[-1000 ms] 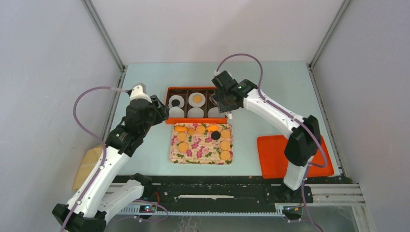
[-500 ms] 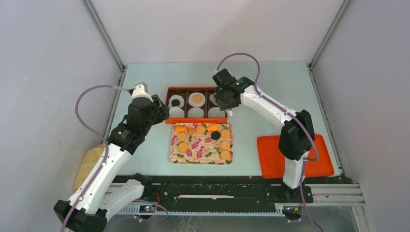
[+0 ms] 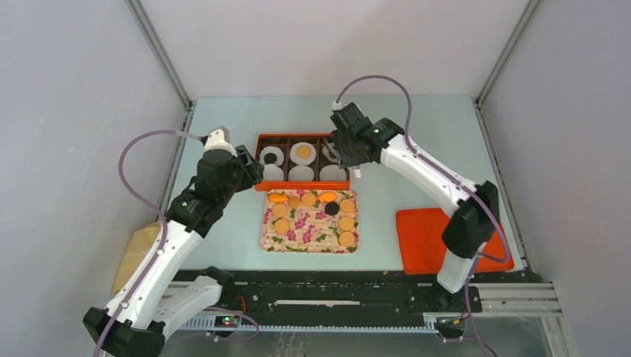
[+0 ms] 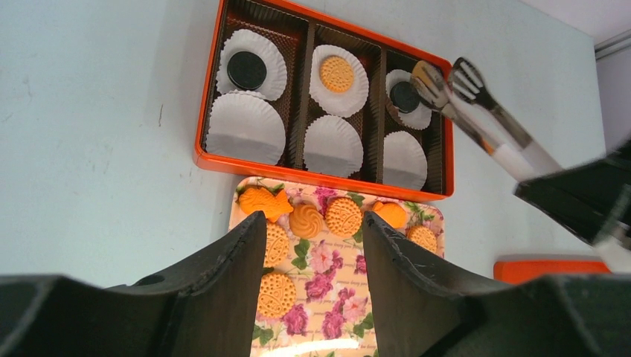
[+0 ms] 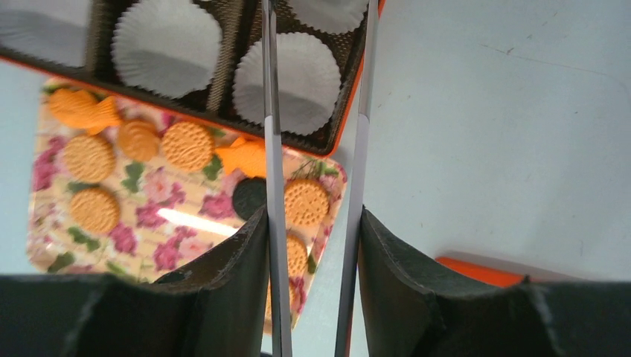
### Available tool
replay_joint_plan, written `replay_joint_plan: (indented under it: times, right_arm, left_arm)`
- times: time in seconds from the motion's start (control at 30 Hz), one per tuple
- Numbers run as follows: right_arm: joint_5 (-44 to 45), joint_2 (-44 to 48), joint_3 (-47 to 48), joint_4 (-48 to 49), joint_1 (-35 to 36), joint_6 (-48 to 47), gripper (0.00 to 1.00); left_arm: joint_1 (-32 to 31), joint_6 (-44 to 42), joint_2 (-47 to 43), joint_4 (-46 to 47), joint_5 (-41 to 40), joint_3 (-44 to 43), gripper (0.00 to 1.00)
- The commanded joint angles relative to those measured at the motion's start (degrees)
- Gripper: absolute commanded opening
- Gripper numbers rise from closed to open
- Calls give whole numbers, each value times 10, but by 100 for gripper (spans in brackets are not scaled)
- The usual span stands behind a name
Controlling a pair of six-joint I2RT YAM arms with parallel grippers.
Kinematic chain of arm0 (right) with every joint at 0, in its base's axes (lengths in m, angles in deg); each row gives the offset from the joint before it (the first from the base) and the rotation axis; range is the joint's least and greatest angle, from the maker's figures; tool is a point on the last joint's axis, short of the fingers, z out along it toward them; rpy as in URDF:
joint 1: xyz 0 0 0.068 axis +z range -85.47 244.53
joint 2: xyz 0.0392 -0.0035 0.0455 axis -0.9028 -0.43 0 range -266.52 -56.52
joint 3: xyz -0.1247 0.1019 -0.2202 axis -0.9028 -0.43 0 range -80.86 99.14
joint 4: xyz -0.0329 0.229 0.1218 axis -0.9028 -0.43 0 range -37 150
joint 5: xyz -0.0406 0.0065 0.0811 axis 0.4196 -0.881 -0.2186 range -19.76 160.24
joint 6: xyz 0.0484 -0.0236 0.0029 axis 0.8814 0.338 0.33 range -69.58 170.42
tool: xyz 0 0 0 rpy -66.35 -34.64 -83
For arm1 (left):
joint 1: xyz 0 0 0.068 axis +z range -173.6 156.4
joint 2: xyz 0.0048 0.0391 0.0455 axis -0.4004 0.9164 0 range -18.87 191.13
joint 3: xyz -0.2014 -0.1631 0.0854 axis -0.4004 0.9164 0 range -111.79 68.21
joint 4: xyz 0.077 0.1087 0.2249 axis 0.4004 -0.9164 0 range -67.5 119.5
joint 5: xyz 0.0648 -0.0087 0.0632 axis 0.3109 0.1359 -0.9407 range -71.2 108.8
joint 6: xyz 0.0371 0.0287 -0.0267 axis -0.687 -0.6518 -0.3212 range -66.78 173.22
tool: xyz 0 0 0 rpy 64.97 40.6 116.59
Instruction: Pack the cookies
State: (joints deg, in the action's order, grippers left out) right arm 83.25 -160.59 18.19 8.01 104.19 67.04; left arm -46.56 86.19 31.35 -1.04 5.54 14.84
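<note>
Golden-orange and black cookies (image 3: 347, 222) lay mostly on the floral tray (image 3: 309, 236) on the tabletop (image 3: 417, 134). Three sat in paper cups (image 4: 333, 145) inside the orange box (image 4: 320, 181). The right fingers (image 5: 223, 282) clamped metal tongs (image 4: 517, 158) over the box. The left fingers (image 4: 223, 275) were spread apart and empty.

Tool (image 5: 312, 223) gripping tongs (image 5: 271, 149), cookies (image 5: 186, 145) on floral tray (image 5: 167, 227)

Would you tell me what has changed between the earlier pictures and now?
The right pincer, shut on the tongs, shifted slightly right and toward the far edge over the orange box, its elbow swinging out to the right. The left pincer, open, crept slightly rightward. The cookies on the floral tray and the box itself stayed put.
</note>
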Motion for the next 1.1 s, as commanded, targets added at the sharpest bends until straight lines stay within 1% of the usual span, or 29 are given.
replay_joint_plan:
  times: [0.0, 0.1, 0.3, 0.4, 0.5, 0.6, 0.73, 0.87, 1.07]
  right_arm:
    - [41, 124, -2, -11, 80, 3, 48]
    - [47, 175, -36, -27, 148, 25, 48]
    - [29, 255, -178, -31, 278, 105, 47]
    - [10, 269, -225, -24, 328, 146, 48]
    - [2, 260, -247, -8, 365, 168, 49]
    - [-4, 225, -250, 4, 384, 173, 49]
    - [-9, 187, -248, 31, 388, 162, 49]
    - [-11, 157, -233, 48, 378, 146, 50]
    - [-22, 119, -211, 68, 344, 123, 50]
  left_arm:
    - [4, -12, -13, 18, -2, -13, 56]
    - [8, -9, -8, 11, -6, -17, 56]
    - [12, 11, 6, 11, 8, -9, 55]
    - [12, 15, 4, 14, 11, -3, 55]
    - [12, 17, 0, 14, 15, -2, 55]
    - [12, 18, -10, 11, 16, -2, 55]
    - [12, 17, -28, 3, 9, -2, 55]
    - [12, 12, -39, -6, 2, 0, 55]
    - [13, 9, -46, -7, -1, 2, 55]
